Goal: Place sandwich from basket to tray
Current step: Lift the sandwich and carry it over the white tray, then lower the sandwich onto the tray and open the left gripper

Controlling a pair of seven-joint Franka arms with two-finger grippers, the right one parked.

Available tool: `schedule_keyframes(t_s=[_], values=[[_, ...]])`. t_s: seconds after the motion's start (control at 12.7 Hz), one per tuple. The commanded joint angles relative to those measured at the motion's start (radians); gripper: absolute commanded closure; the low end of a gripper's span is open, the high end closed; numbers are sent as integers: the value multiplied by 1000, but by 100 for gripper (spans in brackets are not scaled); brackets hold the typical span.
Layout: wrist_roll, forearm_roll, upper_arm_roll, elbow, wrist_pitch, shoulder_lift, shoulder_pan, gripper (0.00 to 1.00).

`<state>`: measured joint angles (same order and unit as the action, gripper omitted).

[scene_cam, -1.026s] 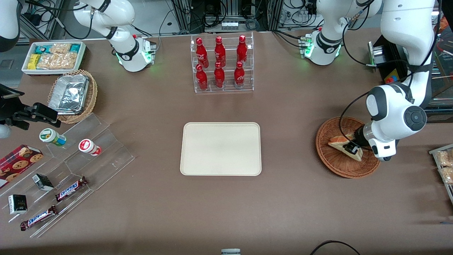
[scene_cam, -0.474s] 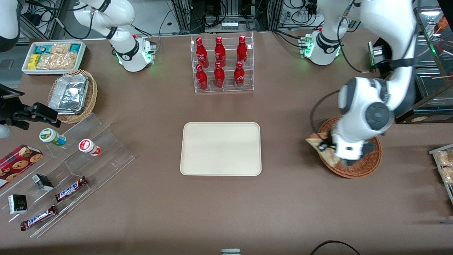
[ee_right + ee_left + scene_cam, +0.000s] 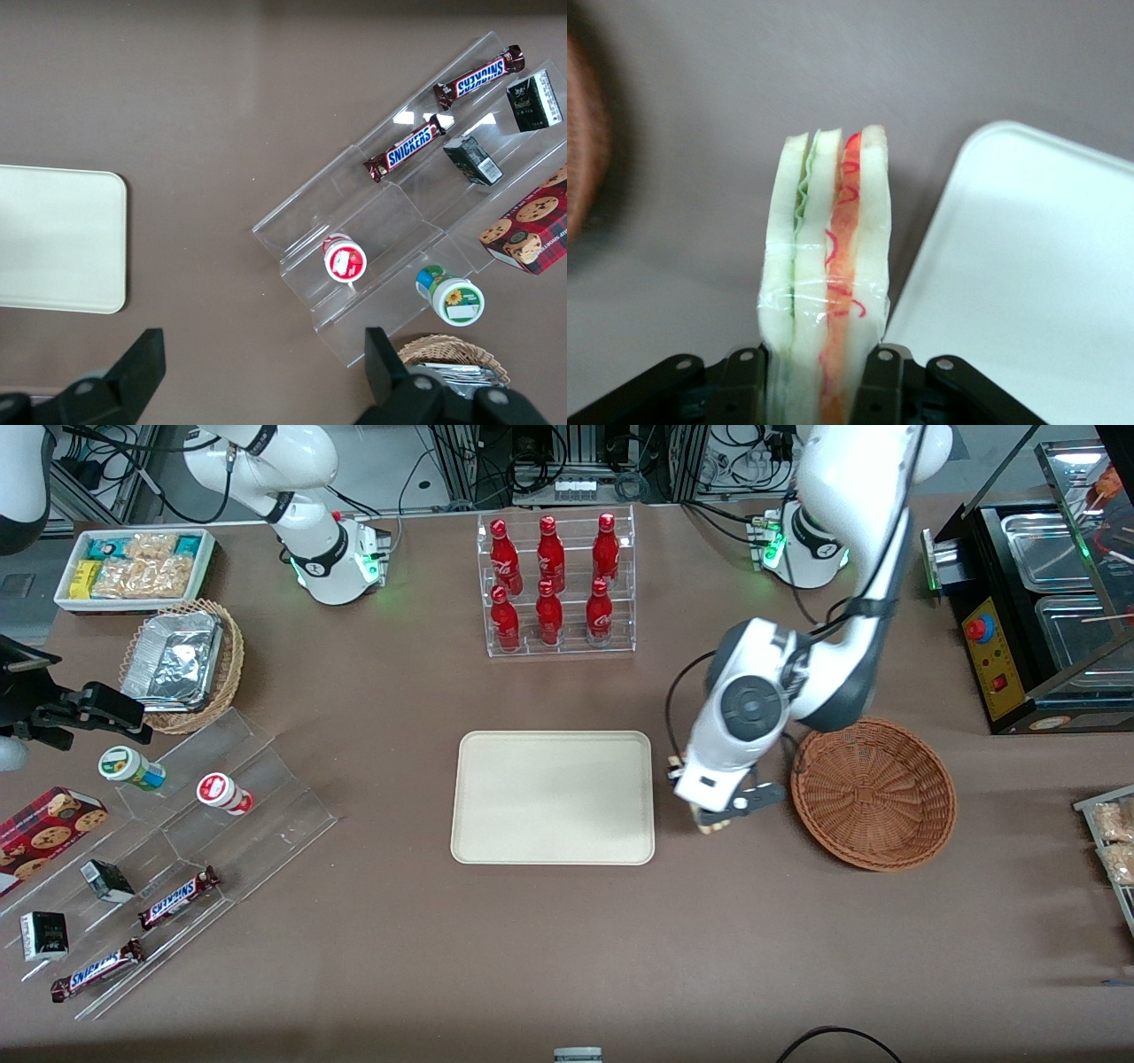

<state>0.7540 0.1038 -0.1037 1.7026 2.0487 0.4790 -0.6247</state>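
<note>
Basket (image 3: pixel 873 793) at frame right, bare inside. Tray (image 3: pixel 552 797) at centre, likewise bare, brown surface (image 3: pixel 567 948) open around all its edges. Pincer (image 3: pixel 713 815) between tray and basket, just beside the tray's edge, narrowed onto sandwich (image 3: pixel 826 266), fingers (image 3: pixel 879 376) pressing both bread faces, wedge above bare surface with tray rim (image 3: pixel 939 239) close alongside.
</note>
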Motion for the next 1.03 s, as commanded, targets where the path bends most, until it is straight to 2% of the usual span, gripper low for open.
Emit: schedule_keyframes(t_s=[0.0,0.24,0.55,0.95], values=[[-62,7,61,-82,48,84,2,67],[-97,5,96,-113,172,176,-53,67],[-163,4,96,-213,177,271,-66,67],[-209,2,95,-253,171,297,-66,64]])
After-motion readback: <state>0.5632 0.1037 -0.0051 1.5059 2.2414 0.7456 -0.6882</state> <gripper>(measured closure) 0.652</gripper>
